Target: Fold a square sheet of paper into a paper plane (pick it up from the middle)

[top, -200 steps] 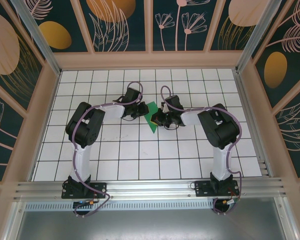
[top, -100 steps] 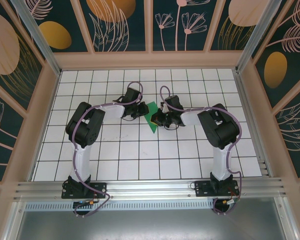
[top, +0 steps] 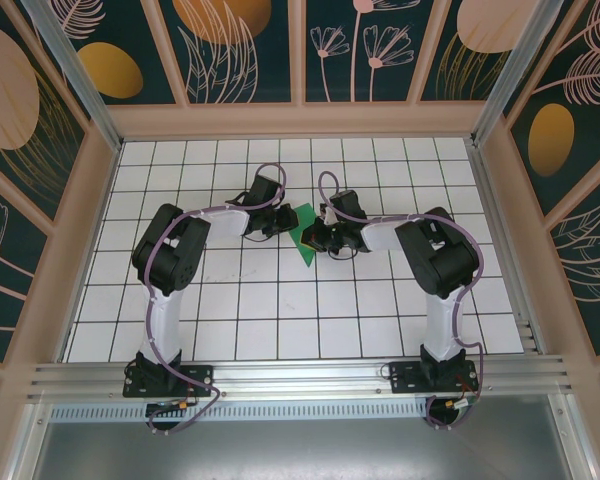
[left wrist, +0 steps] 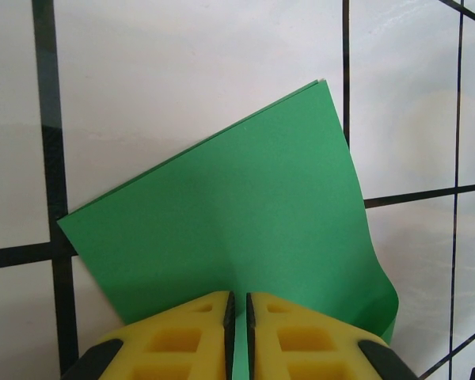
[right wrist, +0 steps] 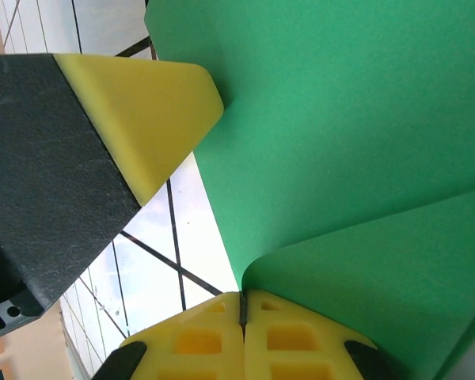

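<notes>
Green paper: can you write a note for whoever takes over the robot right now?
Left gripper: slightly open at one edge of the square sheet of paper.
Right gripper: shut on a curled-up flap of it.
Paper: middle of the table, between the two arms.
Done: sheet gripped; it looks doubled over once.
Left: all further folds; no dart shape yet.
</notes>
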You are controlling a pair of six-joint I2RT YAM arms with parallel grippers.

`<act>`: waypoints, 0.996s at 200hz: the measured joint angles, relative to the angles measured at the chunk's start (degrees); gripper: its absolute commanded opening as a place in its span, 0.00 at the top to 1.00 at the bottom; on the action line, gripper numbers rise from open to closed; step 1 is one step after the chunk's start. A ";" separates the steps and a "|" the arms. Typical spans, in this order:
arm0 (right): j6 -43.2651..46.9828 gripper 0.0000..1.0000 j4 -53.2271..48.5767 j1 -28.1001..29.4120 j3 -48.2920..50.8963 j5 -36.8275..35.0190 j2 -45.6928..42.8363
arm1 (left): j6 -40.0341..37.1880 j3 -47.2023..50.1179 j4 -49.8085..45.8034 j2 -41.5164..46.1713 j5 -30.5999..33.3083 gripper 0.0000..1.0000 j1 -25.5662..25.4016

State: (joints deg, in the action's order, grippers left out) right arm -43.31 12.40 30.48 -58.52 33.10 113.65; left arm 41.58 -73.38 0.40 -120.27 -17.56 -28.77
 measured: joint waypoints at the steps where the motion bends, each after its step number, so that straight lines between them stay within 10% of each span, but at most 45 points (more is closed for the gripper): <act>1: 0.00 0.94 0.00 0.00 0.00 0.00 0.02 | 0.00 0.00 0.00 0.00 -0.02 0.83 0.00; 98: 1.03 0.93 -0.90 0.00 -0.59 -0.02 0.96 | -0.02 -0.04 -0.02 0.00 -0.04 0.83 0.00; 199: 0.83 0.71 -0.72 0.04 -1.44 1.51 0.96 | 3.13 4.48 0.17 6.25 1.57 0.77 2.16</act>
State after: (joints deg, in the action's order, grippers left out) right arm -42.48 11.68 30.52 -59.96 34.61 114.61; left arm 44.71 -68.90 0.58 -114.02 -15.99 -26.61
